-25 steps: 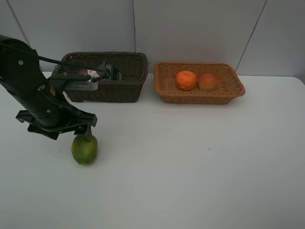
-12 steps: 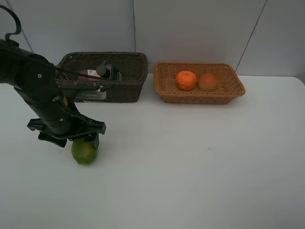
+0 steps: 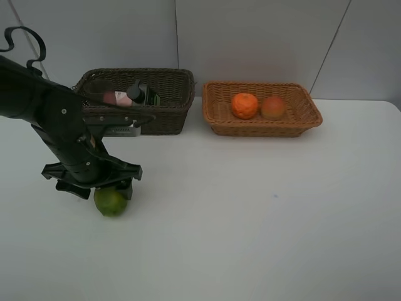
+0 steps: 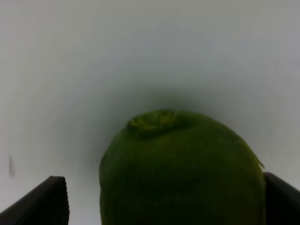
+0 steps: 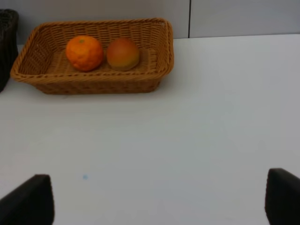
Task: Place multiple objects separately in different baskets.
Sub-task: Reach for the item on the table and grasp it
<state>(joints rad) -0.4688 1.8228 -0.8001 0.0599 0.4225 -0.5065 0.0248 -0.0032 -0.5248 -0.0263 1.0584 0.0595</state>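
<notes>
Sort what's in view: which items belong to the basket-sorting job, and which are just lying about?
Part of the job:
- round green citrus fruit, on the table between the open left pincer
- orange and peach-like fruit in the light tan wicker basket
- dark green pump bottle in the dark brown wicker basket

Lying about:
- nothing visible

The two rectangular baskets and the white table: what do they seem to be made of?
The dark brown deep basket looks like woven wicker with a matte finish; its walls show rows of weave. The light orange-tan shallow basket shows the same woven strands and a braided rim, possibly rattan or an imitation of it. The white table looks smooth and matte, perhaps laminate; no grain shows.
</notes>
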